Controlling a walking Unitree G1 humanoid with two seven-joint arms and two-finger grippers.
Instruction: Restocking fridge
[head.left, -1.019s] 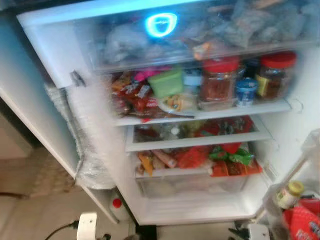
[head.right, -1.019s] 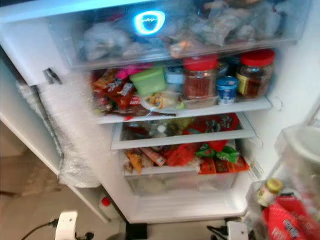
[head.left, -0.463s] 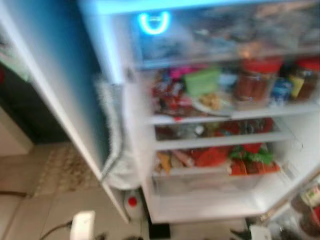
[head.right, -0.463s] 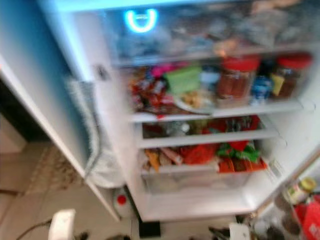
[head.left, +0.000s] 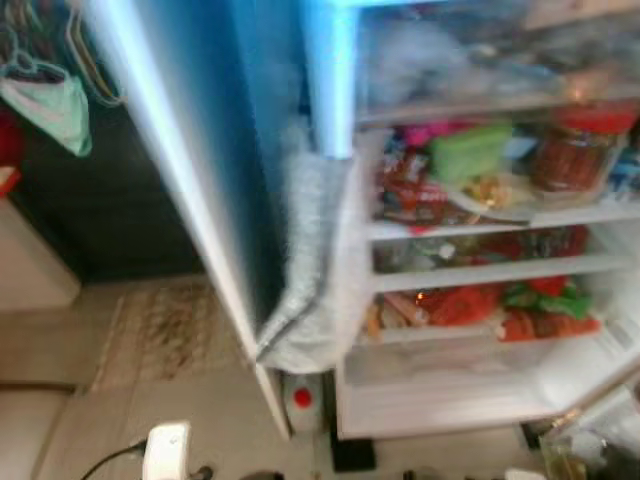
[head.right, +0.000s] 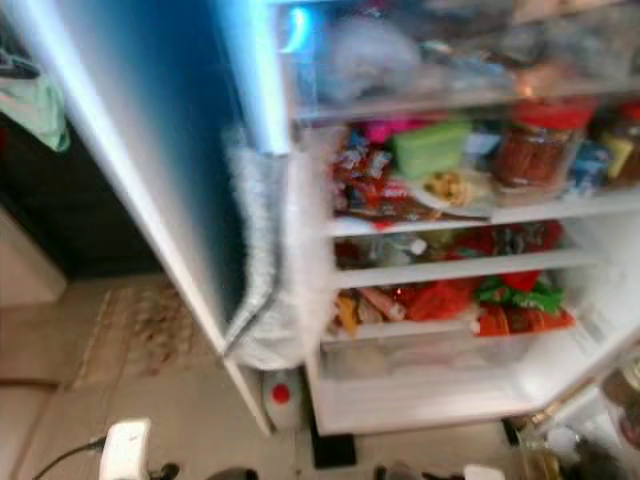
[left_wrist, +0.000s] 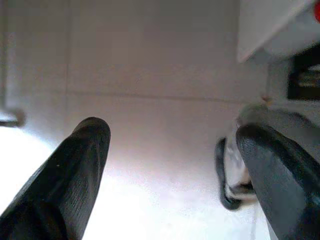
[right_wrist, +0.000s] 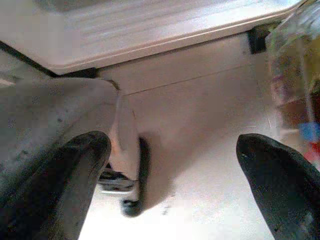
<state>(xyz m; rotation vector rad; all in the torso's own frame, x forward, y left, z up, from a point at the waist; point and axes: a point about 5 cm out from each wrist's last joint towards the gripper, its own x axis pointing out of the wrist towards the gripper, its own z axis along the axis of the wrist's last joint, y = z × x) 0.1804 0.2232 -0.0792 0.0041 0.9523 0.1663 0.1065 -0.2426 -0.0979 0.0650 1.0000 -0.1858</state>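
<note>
From my head camera, the whole picture has slid since a second ago: my view has turned toward my left, so the open fridge (head.left: 470, 250) now sits at the right of the frame and its blue-lit side wall (head.left: 215, 170) crosses the middle. The glowing ring that showed on the top compartment is now only a sliver in the right eye. The stock inside lies as before: a green tub (head.left: 470, 152) and a red-lidded jar (head.left: 572, 150) on the upper shelf (head.left: 500, 218), red and green packets (head.left: 500, 305) on the lower shelf above the clear drawer (head.left: 450, 360). A crumpled plastic sheet (head.left: 305, 290) hangs at the fridge's left edge, and a bottle with a red cap (head.left: 300, 397) stands on the floor (head.left: 150, 400) by its bottom left corner. A dark cabinet (head.left: 110, 200) and a patterned mat (head.left: 165, 330) have come into sight on the left. Everything is blurred.

In my left wrist view, my left end effector (left_wrist: 170, 170) hangs over pale floor tiles, fingers spread wide, holding nothing.

In my right wrist view, my right end effector (right_wrist: 172, 175) is likewise spread and empty above the floor, near the fridge's white bottom edge (right_wrist: 150, 25).
</note>
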